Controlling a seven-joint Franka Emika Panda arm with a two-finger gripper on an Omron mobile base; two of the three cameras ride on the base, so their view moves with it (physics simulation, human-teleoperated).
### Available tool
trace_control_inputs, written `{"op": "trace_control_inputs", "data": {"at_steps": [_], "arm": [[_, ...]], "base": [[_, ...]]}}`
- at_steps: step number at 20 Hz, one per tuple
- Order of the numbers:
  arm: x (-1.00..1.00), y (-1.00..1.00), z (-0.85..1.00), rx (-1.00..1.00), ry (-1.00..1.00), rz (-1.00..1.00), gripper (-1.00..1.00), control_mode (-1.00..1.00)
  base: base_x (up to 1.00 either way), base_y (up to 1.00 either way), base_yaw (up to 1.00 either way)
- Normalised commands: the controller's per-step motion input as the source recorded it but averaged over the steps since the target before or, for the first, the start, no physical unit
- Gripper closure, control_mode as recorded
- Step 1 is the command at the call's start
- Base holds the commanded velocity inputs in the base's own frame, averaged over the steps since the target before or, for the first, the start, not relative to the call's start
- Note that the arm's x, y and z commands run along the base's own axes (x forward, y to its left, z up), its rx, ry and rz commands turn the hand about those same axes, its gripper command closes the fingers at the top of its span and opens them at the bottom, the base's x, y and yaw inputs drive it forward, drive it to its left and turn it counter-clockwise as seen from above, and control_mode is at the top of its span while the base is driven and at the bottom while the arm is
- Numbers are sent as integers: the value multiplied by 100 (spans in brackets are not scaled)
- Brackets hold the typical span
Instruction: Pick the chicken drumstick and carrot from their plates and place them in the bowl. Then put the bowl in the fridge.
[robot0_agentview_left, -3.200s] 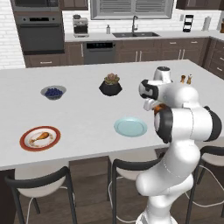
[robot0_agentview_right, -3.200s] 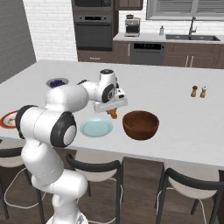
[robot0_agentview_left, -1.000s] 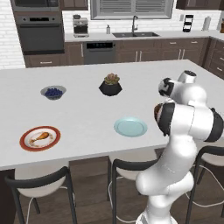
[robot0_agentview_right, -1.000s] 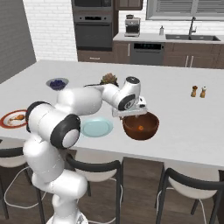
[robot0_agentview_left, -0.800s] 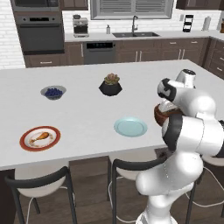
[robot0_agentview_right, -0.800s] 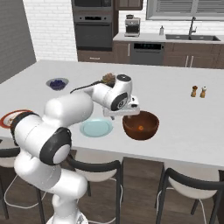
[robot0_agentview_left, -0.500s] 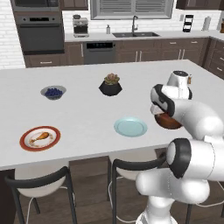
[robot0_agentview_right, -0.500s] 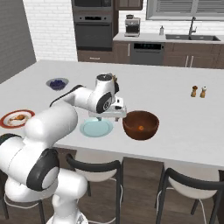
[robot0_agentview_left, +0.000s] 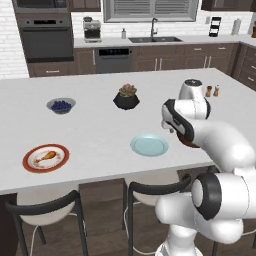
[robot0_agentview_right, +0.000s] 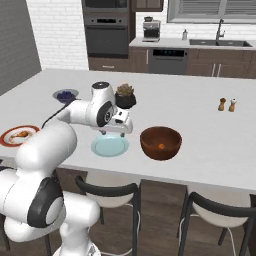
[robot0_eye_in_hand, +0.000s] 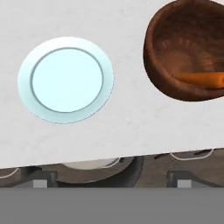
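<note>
The carrot (robot0_eye_in_hand: 202, 78) lies inside the bowl (robot0_agentview_right: 160, 142). Just beside the bowl sits the pale blue plate (robot0_agentview_right: 109, 146), under the gripper (robot0_agentview_right: 114, 131), whose opening cannot be told. The chicken drumstick (robot0_agentview_left: 47, 156) rests on the red-rimmed plate (robot0_agentview_left: 30, 164), well apart from the bowl.

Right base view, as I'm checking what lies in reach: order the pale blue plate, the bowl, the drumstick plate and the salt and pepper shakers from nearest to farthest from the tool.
1. Pale blue plate, just below the tool.
2. Bowl, to its right, holding the carrot.
3. Drumstick plate, far left.
4. Salt and pepper shakers, far right; close to the drumstick plate's rank.
</note>
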Motion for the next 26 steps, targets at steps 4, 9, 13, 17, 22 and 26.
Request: {"op": "trace_control_inputs", "data": {"at_steps": [4, 9, 13, 17, 22, 26], "arm": [[-6, 8, 4, 2, 0, -1, -100, 100], [0, 0, 0, 0, 0, 0, -100, 100], [0, 0, 0, 0, 0, 0, -100, 100], [0, 0, 0, 0, 0, 0, -100, 100], [0, 0, 0, 0, 0, 0, -100, 100], [0, 0, 0, 0, 0, 0, -100, 100]], "base": [[-22, 65, -1], [-28, 100, -1], [-18, 100, -1], [-25, 100, -1], [-5, 91, 0], [61, 29, 0]]}}
